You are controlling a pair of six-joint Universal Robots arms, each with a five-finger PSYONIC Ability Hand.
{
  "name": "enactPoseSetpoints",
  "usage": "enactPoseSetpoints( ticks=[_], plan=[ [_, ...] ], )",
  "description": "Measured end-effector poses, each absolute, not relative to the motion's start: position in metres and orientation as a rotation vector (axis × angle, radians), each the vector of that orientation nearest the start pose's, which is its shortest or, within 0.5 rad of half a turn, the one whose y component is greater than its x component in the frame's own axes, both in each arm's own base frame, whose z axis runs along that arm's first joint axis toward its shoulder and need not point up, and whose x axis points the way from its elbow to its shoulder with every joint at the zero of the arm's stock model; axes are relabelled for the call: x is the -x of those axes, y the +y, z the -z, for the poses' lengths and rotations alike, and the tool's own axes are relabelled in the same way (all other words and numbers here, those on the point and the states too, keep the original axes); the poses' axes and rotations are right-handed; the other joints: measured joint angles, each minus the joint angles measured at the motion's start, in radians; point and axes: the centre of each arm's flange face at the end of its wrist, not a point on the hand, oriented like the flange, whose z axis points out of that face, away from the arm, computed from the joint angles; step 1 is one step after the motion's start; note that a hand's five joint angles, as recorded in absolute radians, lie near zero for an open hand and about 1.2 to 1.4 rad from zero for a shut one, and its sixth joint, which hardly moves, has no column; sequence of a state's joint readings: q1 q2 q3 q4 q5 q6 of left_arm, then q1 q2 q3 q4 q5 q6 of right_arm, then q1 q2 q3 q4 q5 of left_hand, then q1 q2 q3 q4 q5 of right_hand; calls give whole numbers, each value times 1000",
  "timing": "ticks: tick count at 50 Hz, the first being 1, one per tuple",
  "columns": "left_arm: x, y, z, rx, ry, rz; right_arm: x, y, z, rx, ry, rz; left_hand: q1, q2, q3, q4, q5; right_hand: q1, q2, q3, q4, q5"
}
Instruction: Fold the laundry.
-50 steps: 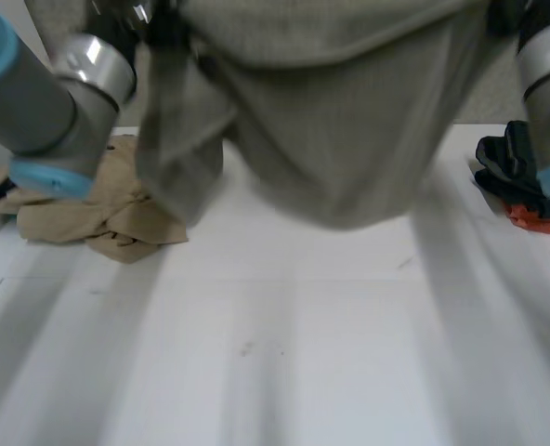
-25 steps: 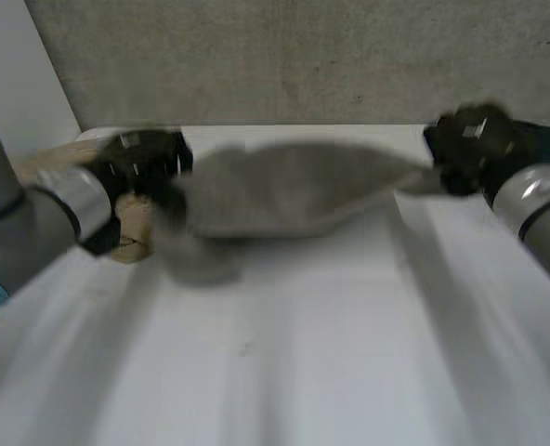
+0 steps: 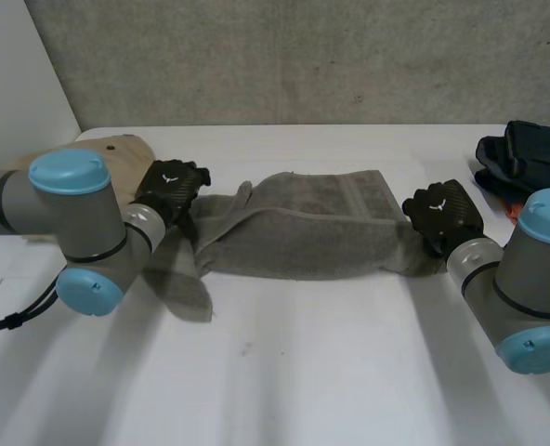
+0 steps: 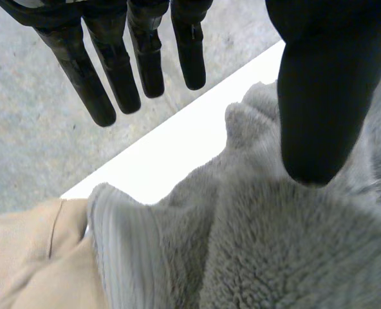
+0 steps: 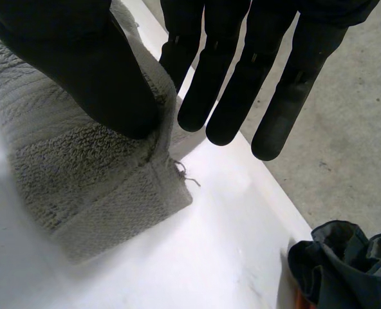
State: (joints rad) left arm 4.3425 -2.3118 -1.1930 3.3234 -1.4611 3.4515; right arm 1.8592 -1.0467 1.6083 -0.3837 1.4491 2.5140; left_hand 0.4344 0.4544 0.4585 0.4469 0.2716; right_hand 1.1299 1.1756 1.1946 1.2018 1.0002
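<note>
Head view, grey towel [image 3: 303, 232] on table [image 3: 303, 372], L hand [image 3: 170, 186], R hand [image 3: 442, 212] at its ends, L fingers spread, R gripping

We see a grey terry towel [image 3: 298, 228] lying on the white counter [image 3: 303, 362], loosely doubled into a long band; its left end is rumpled, one flap trailing nearer us; a crumpled beige garment [image 3: 117, 149] touches that end; dark clothes [image 3: 526, 153] lie heaped well apart at the right.

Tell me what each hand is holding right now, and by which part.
The left hand holds nothing and is open, fingers straight; the right hand grips the opposite end of the grey towel, which lies on the table.
</note>
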Motion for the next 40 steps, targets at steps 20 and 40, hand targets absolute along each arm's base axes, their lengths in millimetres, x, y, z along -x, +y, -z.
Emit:
enactPoseSetpoints(
  ticks=[20,40],
  plan=[
    [268,-212,-183,-984,2367,1994,-244,-314,-145,1235,2205,2055,-1,-17,-16,-24,-27,1,0,0,0,0],
    [273,-243,-107,-1005,2234,1960,-243,-307,-138,1260,2220,2012,137,112,98,115,117,0,0,0,0,0]
  ],
)
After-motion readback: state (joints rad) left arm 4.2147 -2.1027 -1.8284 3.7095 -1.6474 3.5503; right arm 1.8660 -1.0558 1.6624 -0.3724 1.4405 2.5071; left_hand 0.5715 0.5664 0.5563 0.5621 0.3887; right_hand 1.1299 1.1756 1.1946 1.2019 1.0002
